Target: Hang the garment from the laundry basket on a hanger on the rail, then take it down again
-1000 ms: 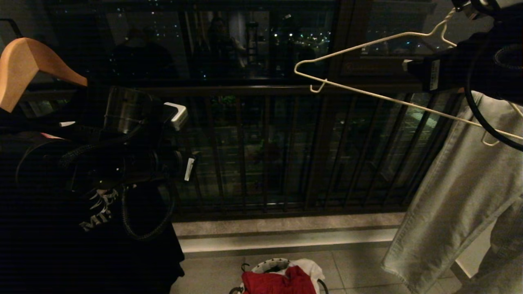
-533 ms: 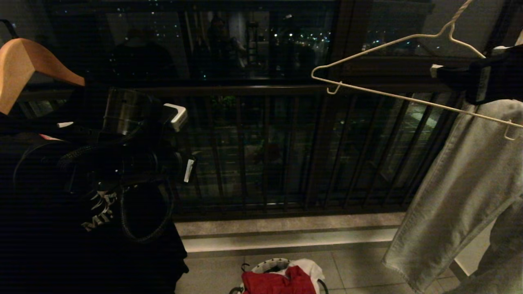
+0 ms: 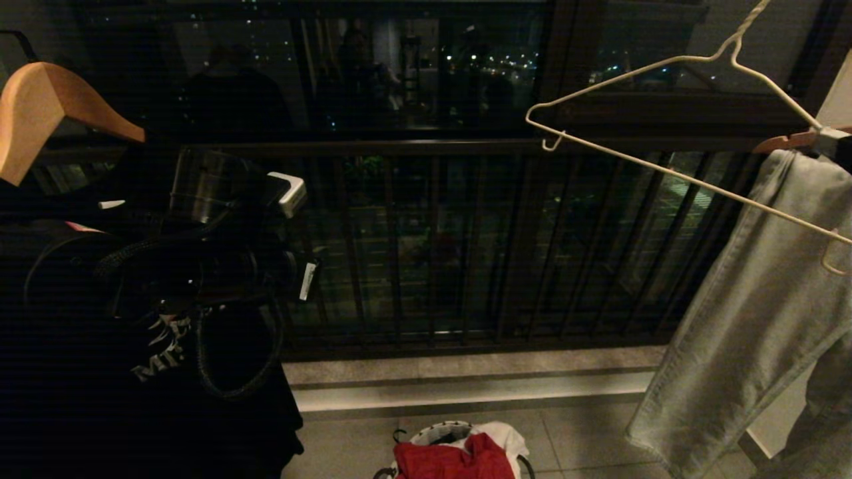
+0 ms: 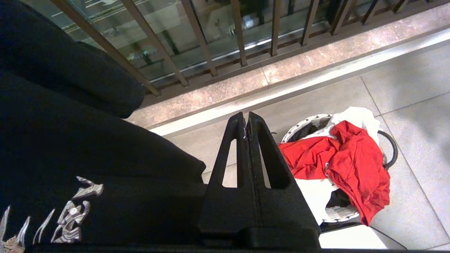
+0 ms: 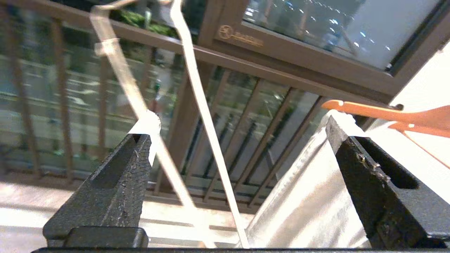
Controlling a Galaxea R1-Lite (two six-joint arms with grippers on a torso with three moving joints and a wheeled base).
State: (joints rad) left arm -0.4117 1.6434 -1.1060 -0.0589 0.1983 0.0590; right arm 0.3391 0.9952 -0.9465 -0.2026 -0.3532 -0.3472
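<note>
My right arm has pulled back out of the head view since a second ago, and the hanger (image 3: pixel 672 113) it left behind has swung a little to the right, its wire frame tilted down toward the near right. At far left, a tan wooden hanger (image 3: pixel 40 106) carries a black T-shirt (image 3: pixel 100 399) with pale lettering. My left gripper (image 4: pixel 246 121) has not shifted; its fingers are pressed together on nothing, beside that black shirt. On the tiled floor, near and centre, the laundry basket (image 3: pixel 432 431) holds the garment (image 3: pixel 452 459), red and crumpled over a white T-shirt (image 3: pixel 507 434). Behind stands the dark balcony railing (image 3: pixel 426 246). At right, my right gripper (image 5: pixel 239 140) is spread wide and empty, with the wire blurred between its fingers, not gripped. Pale grey trousers (image 3: pixel 745 346) hang at far right.
</note>
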